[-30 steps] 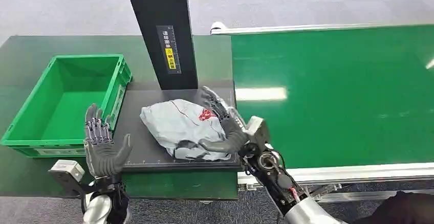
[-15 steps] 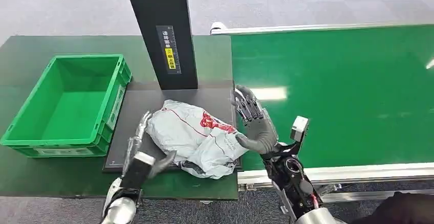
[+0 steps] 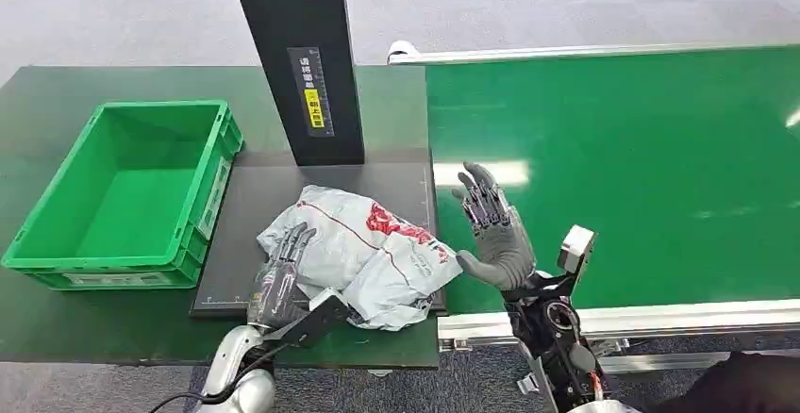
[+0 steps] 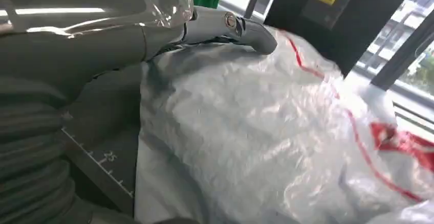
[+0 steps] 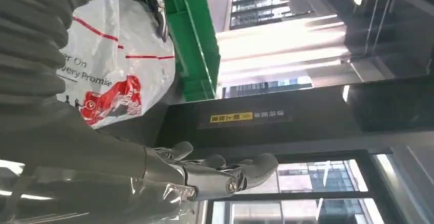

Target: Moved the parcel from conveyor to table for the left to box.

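The parcel [image 3: 363, 253] already lies on the surface [image 3: 113, 323]. Right robot hand [image 3: 492, 229] beside it hovers empty, fingers spread; left robot hand [image 3: 278, 276] rests on it, grasp uncertain; boxing remains.

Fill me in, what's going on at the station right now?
The white parcel lies on the black mat beside the conveyor. The right hand is open, clear of the parcel, over the belt's edge. The left hand rests its fingers against the parcel's near side, not clearly gripping it. The green box to the left holds nothing.
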Controlling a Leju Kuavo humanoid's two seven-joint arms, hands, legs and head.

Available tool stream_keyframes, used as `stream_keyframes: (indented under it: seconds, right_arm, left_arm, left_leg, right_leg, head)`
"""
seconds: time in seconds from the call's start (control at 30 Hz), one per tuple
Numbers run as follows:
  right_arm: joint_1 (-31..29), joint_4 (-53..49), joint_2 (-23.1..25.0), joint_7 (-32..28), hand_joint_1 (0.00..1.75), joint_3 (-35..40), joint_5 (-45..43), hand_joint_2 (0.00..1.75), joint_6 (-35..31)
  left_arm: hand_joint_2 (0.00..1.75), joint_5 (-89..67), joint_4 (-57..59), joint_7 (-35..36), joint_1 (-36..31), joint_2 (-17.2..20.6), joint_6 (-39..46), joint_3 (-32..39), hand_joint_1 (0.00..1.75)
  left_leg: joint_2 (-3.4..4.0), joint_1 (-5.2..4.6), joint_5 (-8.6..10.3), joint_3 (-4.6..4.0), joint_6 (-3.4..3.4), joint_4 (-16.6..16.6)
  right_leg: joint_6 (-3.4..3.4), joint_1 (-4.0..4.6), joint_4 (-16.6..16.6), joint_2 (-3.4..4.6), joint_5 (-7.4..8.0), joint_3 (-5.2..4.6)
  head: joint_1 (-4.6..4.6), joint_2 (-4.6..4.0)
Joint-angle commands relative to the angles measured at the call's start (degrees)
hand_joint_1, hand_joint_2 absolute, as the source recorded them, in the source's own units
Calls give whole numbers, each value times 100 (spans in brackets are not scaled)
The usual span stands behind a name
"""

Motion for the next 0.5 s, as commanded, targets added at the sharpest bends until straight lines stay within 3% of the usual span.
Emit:
stream_keyframes:
  seconds: [0.03, 0.33, 0.5]
  right_arm:
    - [-110, 717, 110, 238, 0, -338, 209, 175, -177]
    - [-308, 1896, 193, 872, 0, -515, 6, 175, -342]
    - [-312, 2010, 178, 870, 0, -495, 10, 175, -349]
  left_arm:
    - [175, 222, 696, -331, -197, -28, 48, 210, 175]
    - [175, 911, 396, -966, -97, -80, 321, 296, 175]
    - [175, 998, 330, -1060, -70, -83, 401, 301, 175]
  left_leg:
    - [-2, -1, 1, 11, 4, -9]
    - [-1, -3, 4, 18, 5, -19]
    - [3, -2, -2, 6, 3, -5]
  right_leg:
    - [0, -1, -10, -1, 1, 12]
    - [-1, -2, -19, 1, 4, 19]
    - [0, -2, -4, 6, 0, 7]
  head:
    - [0, 0]
    - [-2, 0]
    - [0, 0]
